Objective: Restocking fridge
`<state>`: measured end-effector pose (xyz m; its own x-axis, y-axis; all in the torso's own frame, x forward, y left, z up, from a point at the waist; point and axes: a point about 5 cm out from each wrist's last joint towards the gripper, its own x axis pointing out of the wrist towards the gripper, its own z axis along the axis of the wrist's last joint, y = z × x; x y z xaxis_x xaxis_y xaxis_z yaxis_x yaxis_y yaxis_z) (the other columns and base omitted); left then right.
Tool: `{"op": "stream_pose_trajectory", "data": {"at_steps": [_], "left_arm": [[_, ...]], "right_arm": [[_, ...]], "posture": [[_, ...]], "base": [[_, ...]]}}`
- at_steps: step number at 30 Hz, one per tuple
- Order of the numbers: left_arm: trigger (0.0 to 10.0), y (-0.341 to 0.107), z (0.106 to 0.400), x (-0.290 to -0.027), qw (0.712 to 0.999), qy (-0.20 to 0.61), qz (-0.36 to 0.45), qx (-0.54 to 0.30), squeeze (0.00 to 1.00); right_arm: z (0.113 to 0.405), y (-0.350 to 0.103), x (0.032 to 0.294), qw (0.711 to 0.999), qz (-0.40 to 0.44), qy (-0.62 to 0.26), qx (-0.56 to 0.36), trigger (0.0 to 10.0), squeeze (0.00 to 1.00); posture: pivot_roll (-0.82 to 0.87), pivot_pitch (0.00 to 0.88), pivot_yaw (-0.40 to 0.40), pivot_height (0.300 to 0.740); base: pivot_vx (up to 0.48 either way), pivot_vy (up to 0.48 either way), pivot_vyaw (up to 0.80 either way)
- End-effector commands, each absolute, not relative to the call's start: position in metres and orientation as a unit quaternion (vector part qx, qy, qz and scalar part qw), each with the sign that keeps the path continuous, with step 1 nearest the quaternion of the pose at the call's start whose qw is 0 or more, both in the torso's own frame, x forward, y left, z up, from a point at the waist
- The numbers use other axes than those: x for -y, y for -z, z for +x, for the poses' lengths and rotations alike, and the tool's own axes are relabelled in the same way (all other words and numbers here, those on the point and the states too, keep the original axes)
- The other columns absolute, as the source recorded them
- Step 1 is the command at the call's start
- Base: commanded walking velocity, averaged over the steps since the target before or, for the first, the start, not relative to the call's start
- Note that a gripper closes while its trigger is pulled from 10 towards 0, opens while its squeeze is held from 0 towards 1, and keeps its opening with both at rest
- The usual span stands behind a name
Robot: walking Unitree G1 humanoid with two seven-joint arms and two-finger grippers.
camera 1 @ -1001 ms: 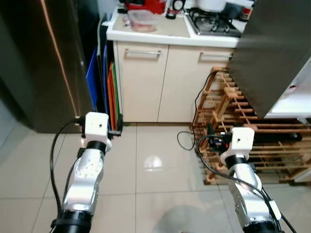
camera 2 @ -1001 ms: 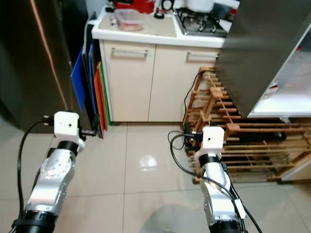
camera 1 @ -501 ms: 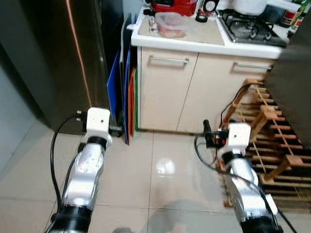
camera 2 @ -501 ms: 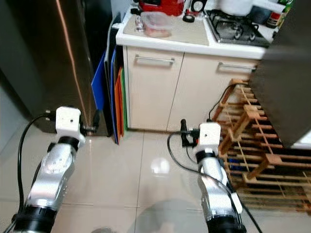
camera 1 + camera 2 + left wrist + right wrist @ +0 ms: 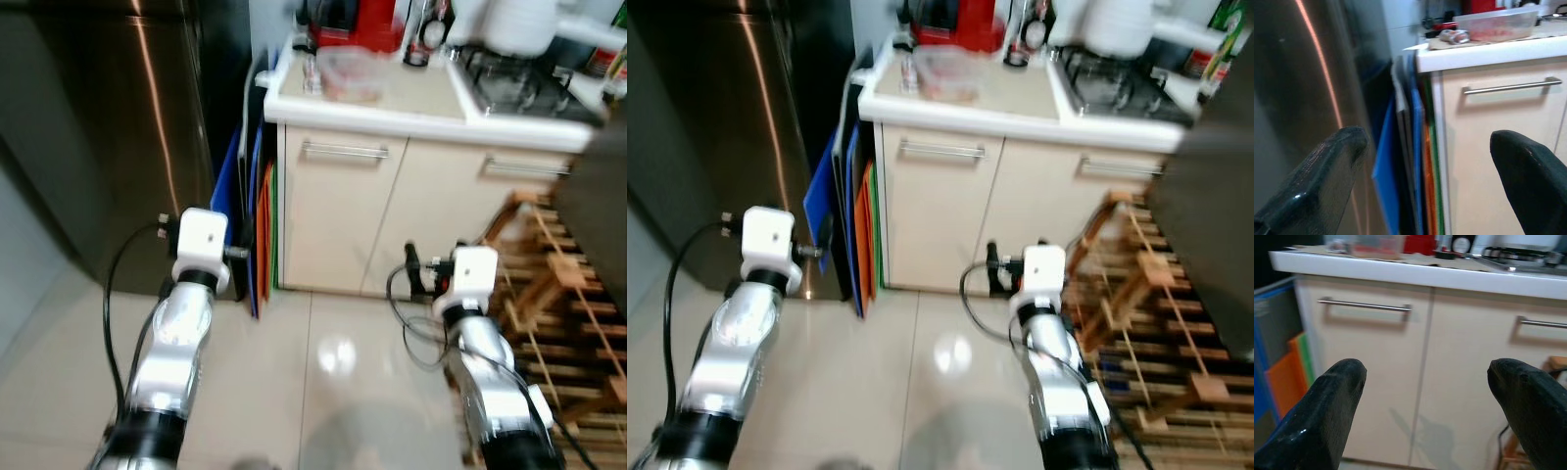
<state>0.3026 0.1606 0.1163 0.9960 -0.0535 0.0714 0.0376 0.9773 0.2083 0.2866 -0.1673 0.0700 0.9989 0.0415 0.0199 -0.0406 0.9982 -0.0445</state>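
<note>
Approach step, nothing picked up. Left claw (image 5: 1425, 176) and right claw (image 5: 1425, 406) both spread wide, empty, held ahead. Steel fridge (image 5: 98, 127) far left, door closed; clear food container (image 5: 351, 75) on the table (image 5: 411, 103) far centre. Next, I'd guess: close in on the container.

No legible text or labels anywhere.

fridge (image 5: 88, 127) left | cabinet (image 5: 338, 215) centre | wooden rack (image 5: 568, 313) right | arms raised

Fridge (image 5: 108, 127) left, boards (image 5: 257, 211) between it and cabinet (image 5: 392, 211), rack (image 5: 568, 294) right
</note>
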Motion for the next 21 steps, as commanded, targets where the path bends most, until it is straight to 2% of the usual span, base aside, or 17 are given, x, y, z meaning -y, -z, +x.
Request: {"op": "stream_pose_trajectory", "data": {"at_steps": [1,10,13,16,21], "left_arm": [[10.0,-0.118,0.303,-0.149,0.993,0.038,0.102,0.046,0.0],[10.0,-0.121,0.304,-0.149,0.993,0.034,0.103,0.052,0.0],[10.0,-0.11,0.302,-0.157,0.997,0.016,0.073,0.021,0.0],[10.0,-0.107,0.3,-0.159,0.997,0.015,0.076,0.015,0.0],[10.0,-0.104,0.301,-0.151,0.996,0.031,0.082,0.005,0.0]], "right_arm": [[0.286,-0.07,0.178,1.0,-0.027,-0.005,0.011,10.0,0.0],[0.29,-0.075,0.18,0.999,-0.032,-0.006,0.022,10.0,0.0],[0.29,-0.078,0.184,0.999,-0.023,0.009,0.027,10.0,0.0],[0.29,-0.078,0.184,0.999,-0.023,0.008,0.028,10.0,0.0],[0.287,-0.076,0.181,1.0,-0.01,0.014,0.023,10.0,0.0]], "posture": [[0.15,0.0,-0.04,0.732],[0.15,0.0,-0.042,0.732],[0.15,0.0,-0.041,0.732],[0.15,0.0,-0.041,0.732],[0.14,0.0,-0.038,0.732]], "base": [[0.461,0.0,0.0],[0.465,0.0,0.0],[0.465,0.0,0.0],[0.464,0.0,0.0],[0.465,0.0,0.0]]}}
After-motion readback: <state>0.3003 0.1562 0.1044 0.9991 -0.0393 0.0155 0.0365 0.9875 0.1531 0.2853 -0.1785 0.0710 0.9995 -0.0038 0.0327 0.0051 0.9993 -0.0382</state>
